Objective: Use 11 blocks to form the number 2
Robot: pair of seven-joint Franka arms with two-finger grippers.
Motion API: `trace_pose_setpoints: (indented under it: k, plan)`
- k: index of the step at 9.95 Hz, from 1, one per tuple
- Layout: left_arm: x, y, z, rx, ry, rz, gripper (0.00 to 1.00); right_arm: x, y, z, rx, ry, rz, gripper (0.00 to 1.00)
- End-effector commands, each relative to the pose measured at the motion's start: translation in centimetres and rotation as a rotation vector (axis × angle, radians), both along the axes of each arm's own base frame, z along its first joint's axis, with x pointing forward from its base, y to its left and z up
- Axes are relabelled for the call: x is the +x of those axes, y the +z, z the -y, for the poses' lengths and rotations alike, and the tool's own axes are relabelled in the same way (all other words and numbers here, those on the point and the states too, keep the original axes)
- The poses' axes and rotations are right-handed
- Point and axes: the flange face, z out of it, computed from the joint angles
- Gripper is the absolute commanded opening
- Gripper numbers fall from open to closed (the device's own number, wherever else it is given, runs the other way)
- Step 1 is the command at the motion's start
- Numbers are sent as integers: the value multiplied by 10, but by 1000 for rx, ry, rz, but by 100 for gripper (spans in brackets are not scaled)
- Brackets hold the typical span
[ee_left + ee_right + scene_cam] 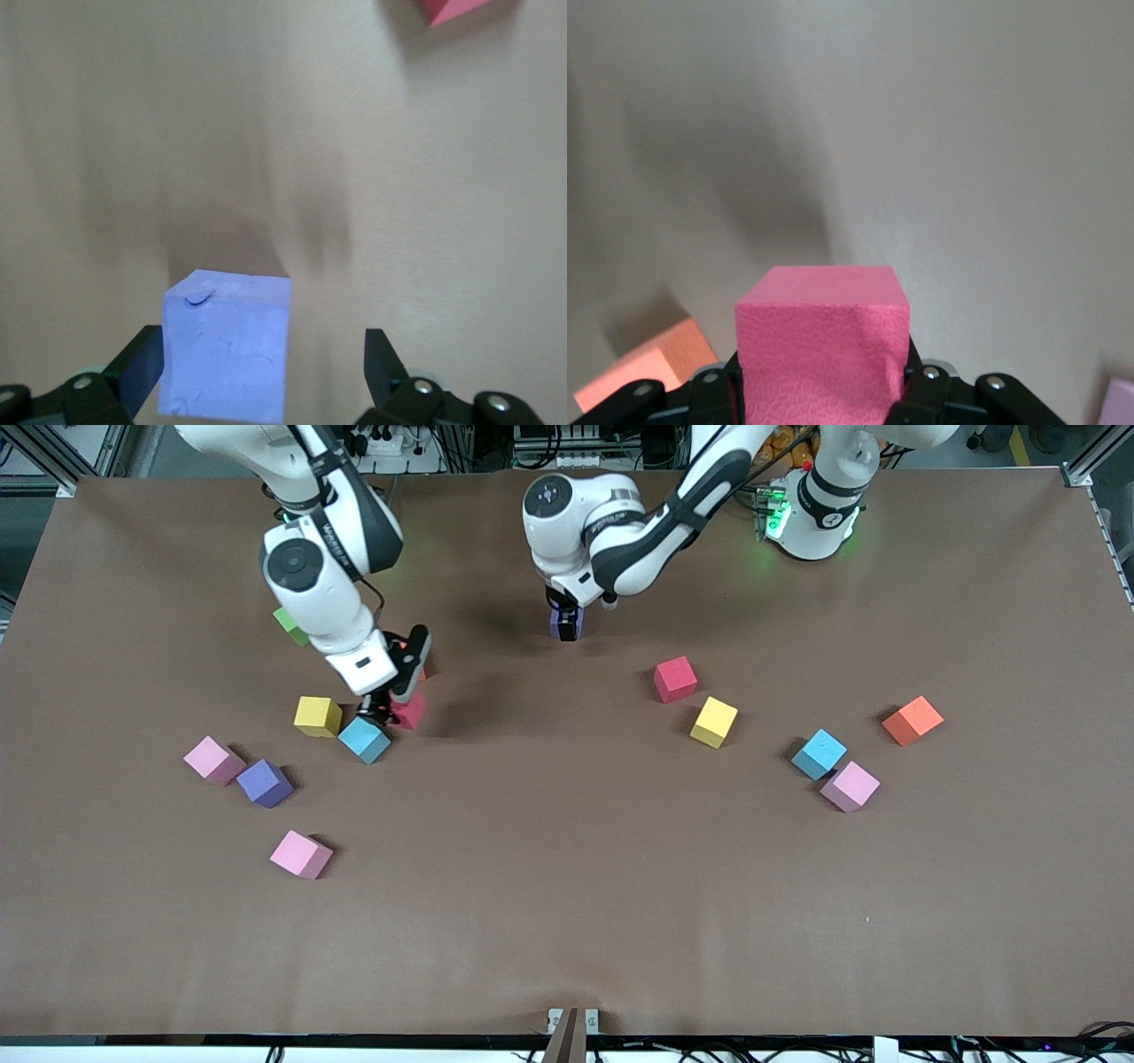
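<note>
My left gripper stands open around a purple block that rests on the table near the robots' bases. In the left wrist view the purple block sits against one finger, with a gap to the other. My right gripper is shut on a red block low over the table, beside a light blue block and a yellow block. The red block fills the right gripper. The other blocks lie scattered singly. The number 2 is not formed yet.
Toward the right arm's end lie two pink blocks, a purple one and a green cube. Toward the left arm's end lie red, yellow, light blue, pink and orange blocks.
</note>
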Motion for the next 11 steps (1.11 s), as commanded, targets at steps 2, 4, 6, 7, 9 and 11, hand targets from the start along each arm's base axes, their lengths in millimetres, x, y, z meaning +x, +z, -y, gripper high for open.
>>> trace_pose_setpoints:
  k: [2,4,6,7,9,11]
  plan:
    - [34,26,-30,55,221,126,100,-25,-20,-55,0,32,-22,44]
    - [90,34,-71,53,172,105,100,-53,-48,-91,-20,65,-67,43]
    - [147,49,-123,13,91,59,100,-95,-50,-142,-2,109,-85,43]
    - [163,51,-148,-3,19,32,100,-110,-51,-157,1,147,-91,43]
    - [185,46,-183,-18,-69,0,100,-132,-65,-175,-6,176,-118,43]
    - [178,29,-192,-37,-208,-12,100,-150,-82,-189,-13,180,-144,43]
